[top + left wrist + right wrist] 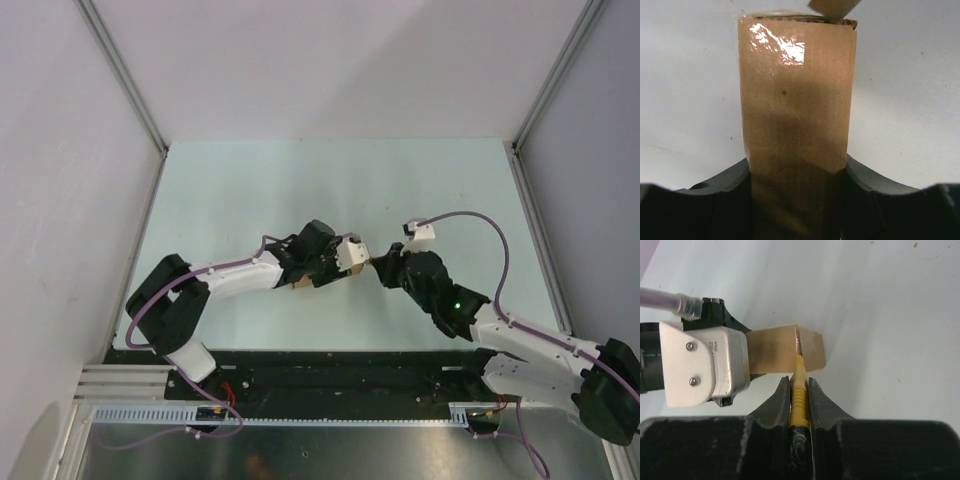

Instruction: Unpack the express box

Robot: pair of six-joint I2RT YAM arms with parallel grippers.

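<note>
The left hand [797, 166] is clamped on the express box [797, 110], one finger pressed to each long side, and holds it out near the middle of the tabletop [250, 190]. Whether the box rests on the tabletop or hangs just above it cannot be told. From the left wrist the top face looks whole, with a glossy strip of tape across its far end. A pale scrap shows beyond that end, and I cannot tell whether it is a lifted flap or something else.

To the right of the box, the yellow utility knife [799, 399] points at it, its tip touching the corner edge of the box's free end. The right hand [799, 384] is closed tight on the knife's handle.

By my reading the task is at an early stage. The box is gripped, the blade placed and the tape slit at the far end, but no opened flap shows clearly and no contents are in sight. Folding the flaps back and emptying the box both appear left to do.
</note>
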